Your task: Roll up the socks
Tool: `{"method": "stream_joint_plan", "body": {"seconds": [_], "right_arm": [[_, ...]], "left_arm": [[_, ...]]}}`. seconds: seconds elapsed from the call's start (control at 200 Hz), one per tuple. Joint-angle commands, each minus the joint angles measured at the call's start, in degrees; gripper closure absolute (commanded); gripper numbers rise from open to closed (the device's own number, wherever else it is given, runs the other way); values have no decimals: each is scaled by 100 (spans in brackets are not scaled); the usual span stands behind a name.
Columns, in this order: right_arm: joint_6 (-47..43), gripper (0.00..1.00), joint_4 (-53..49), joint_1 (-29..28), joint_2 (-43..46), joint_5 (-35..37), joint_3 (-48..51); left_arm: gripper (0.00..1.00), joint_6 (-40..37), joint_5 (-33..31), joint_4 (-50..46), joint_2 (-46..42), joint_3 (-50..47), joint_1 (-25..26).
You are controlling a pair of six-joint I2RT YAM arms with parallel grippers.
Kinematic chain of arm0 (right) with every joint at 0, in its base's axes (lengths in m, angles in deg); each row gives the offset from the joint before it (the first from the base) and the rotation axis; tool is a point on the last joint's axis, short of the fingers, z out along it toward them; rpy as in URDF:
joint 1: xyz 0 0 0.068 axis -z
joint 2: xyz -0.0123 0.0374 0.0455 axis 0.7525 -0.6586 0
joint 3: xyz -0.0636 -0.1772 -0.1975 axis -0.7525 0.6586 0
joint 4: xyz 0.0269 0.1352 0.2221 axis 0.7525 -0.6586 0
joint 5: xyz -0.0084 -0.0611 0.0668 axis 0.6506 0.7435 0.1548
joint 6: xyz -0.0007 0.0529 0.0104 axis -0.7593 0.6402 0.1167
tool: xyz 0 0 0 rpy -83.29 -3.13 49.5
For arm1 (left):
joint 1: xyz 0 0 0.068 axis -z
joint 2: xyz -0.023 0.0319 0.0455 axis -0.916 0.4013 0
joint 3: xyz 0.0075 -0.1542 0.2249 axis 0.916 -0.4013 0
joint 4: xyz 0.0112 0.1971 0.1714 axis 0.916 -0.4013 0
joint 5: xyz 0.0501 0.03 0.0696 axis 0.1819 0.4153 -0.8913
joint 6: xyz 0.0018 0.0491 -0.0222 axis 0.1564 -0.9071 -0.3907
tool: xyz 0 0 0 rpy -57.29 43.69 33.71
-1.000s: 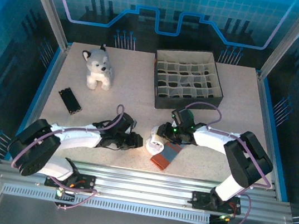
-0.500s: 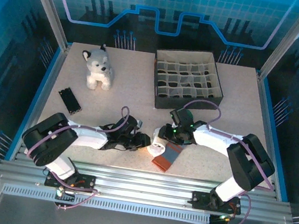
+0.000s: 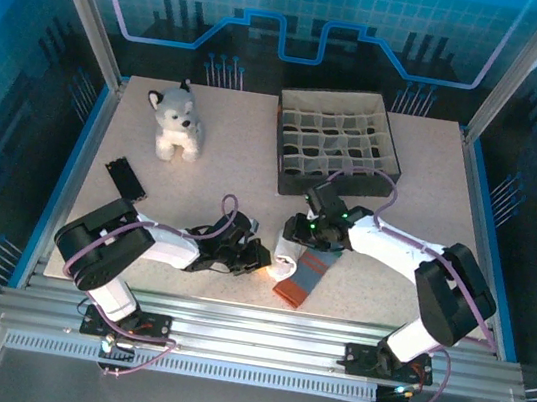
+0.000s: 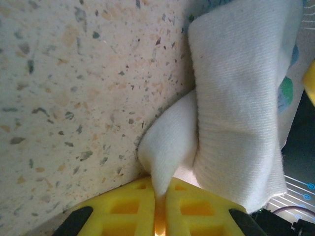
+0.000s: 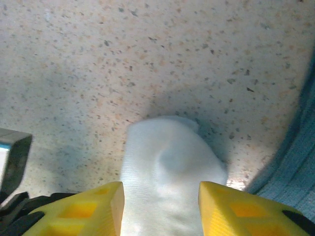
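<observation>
The white sock (image 3: 286, 261) lies bunched near the table's front middle, partly over the grey-blue sock (image 3: 303, 279) with its orange-red cuff. My left gripper (image 3: 262, 258) reaches in from the left. In the left wrist view it (image 4: 160, 196) is shut on a thin fold of the white sock (image 4: 236, 98). My right gripper (image 3: 295, 237) comes from the right. Its yellow fingers (image 5: 96, 209) stand apart with the white sock (image 5: 167, 167) below the gap between them. The grey-blue sock (image 5: 295, 162) shows at that view's right edge.
A grey-white plush husky (image 3: 177, 122) sits at the back left. A dark box with many dividers (image 3: 337, 146) stands at the back right. A small black object (image 3: 124, 179) lies at the left. The table's front rail (image 3: 261, 316) runs just in front of the socks.
My left gripper has slid right to the white sock and shut on a fold of it. The right gripper has shifted slightly and risen above the sock.
</observation>
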Motion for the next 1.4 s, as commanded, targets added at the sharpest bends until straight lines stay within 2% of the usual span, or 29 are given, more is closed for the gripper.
{"method": "stream_joint_plan", "body": {"seconds": [0.0,0.205,0.355,0.71,0.87,1.036,1.091,1.151,1.201,1.236,1.396], "right_arm": [[-178,56,-394,-102,77,-73,-273],[-417,56,-1070,-288,-220,94,-780],[-742,53,-1835,-505,-711,432,-1330],[-813,52,-2009,-800,-1331,532,-1519],[-934,60,-2129,-872,-1377,641,-1602],[-1086,83,-2075,-888,-1244,699,-1555],[-1110,86,-2030,-878,-1188,693,-1498],[-1097,81,-2052,-872,-1166,685,-1488],[-1082,65,-2087,-883,-1174,672,-1493],[-1064,58,-2097,-884,-1177,655,-1502],[-1022,52,-2076,-889,-1230,545,-1591]], "left_arm": [[92,-206,-20,-334,-30,106,44],[93,-551,-203,-1041,-247,340,74],[93,-659,-272,-1216,-299,447,103],[95,-703,-365,-1236,-381,419,142],[95,-800,-416,-1368,-455,453,133],[97,-941,-446,-1559,-459,567,91],[97,-956,-434,-1555,-459,572,65],[98,-979,-426,-1561,-460,581,48],[98,-1011,-418,-1605,-459,603,37],[99,-1046,-418,-1643,-453,627,37],[99,-1106,-408,-1724,-430,687,34]]}}
